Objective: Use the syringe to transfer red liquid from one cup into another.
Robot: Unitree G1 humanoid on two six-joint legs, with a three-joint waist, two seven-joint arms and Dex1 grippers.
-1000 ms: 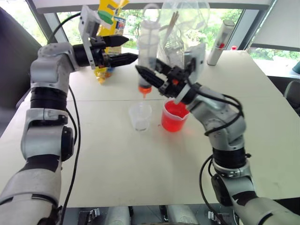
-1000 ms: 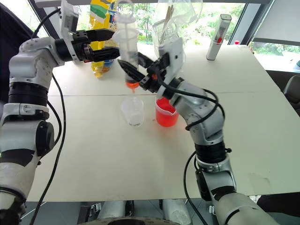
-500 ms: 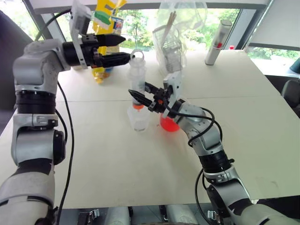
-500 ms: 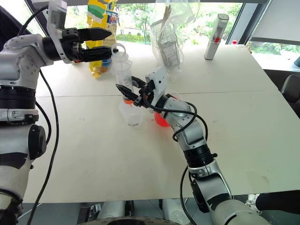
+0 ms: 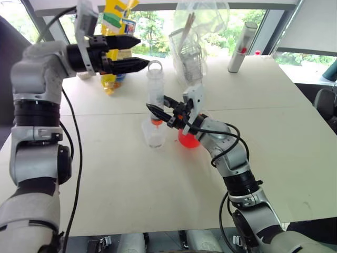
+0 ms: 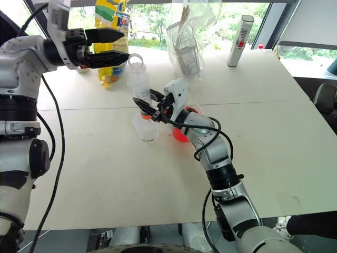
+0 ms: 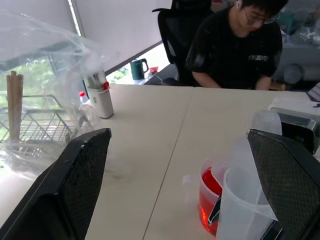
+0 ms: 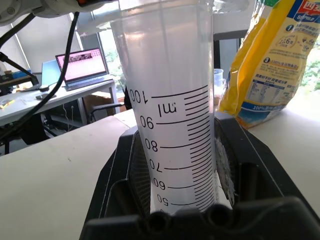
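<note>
The large clear plastic syringe with printed graduation lines [image 5: 154, 94] is clamped upright in the right gripper [image 5: 164, 112], whose black fingers are closed low on its barrel, and its reddish tip is held at the mouth of the small plain clear plastic cup [image 5: 152, 133] on the white table [image 5: 274, 110]. The larger clear spouted beaker holding the bright red liquid [image 5: 188, 139] stands just beside that cup, partly hidden behind the right wrist. The left gripper [image 5: 131, 52] is held with its fingers spread wide and nothing between them, level with and just beside the ring at the top of the plunger. The main risk is judged to be at the plunger: if the ring is pressed off-centre, the barrel could be tilted in the grip and the liquid sent past the narrow rim onto the table. The light cup could also be tipped by a sideways nudge from the tip, and the beaker could be knocked by the right forearm, which lies close against it. Whether the barrel holds any liquid cannot be told. Farther back are seen a yellow printed bag [image 5: 117, 21], a crumpled clear plastic bag over a wire rack [image 5: 197, 37] and a white-grey capped tube [image 5: 238, 46], all well apart from the cups. In the left wrist view a person in a dark shirt [image 7: 235, 45] is seated beyond the table's far edge.
</note>
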